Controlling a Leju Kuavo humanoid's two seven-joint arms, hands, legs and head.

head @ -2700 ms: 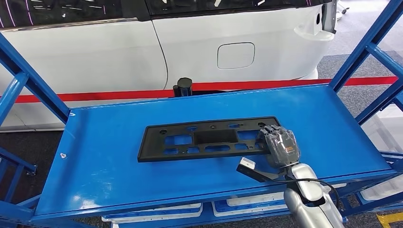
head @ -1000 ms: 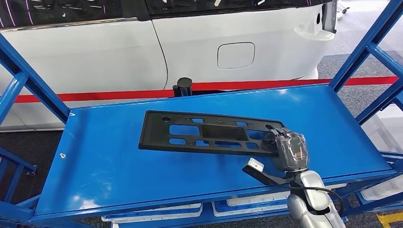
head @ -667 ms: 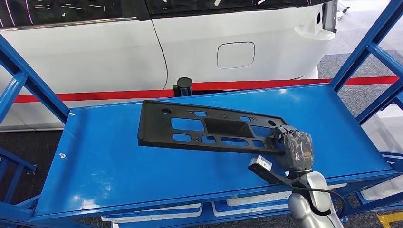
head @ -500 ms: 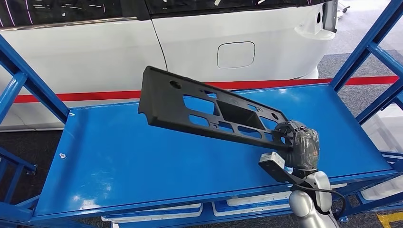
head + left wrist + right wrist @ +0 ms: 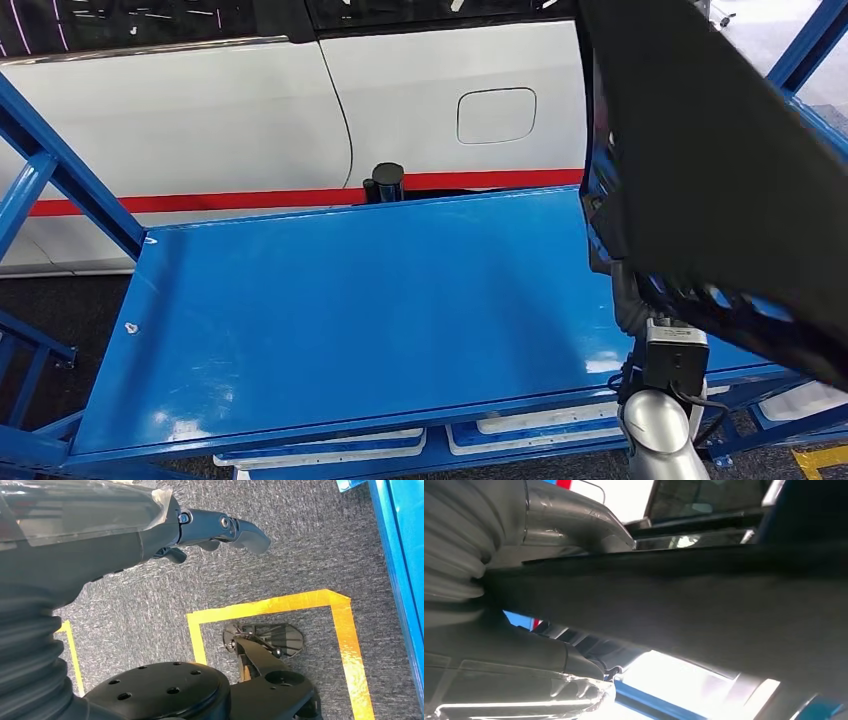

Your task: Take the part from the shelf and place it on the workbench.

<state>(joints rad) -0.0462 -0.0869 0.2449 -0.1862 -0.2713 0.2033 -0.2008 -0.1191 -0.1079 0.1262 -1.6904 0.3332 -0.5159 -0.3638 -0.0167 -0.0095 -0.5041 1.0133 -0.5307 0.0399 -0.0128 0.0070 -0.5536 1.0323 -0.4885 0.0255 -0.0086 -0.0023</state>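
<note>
- The right hand's fingers (image 5: 574,527) were clamped on one edge of the black plastic bracket (image 5: 700,180); in the right wrist view you could see the thick grey thumb laid over the panel's rim and the rest of the hand under it.
- The right hand (image 5: 509,595) itself was mostly hidden behind the part in the head view, where the wrist camera and the silver forearm showed beneath it.
- A second earlier you had that bracket barely tilted off the blue shelf (image 5: 350,300); half a second earlier it was angled up with its far end in the air. At this moment it was clear of the shelf altogether, swung up close to the head camera on the right.
- That meant the pick was done: the part was off the shelf and carried by one end, so I judged the next phase to be the turn toward the workbench, which none of the views showed.
- Held by one end, a long flat panel would lever hard on the grip, so I judged slipping in a fast swing the main risk.
- The left hand (image 5: 125,530) hung at the robot's side over grey carpet with yellow floor tape (image 5: 270,607), its fingers (image 5: 240,530) extended and holding nothing.
</note>
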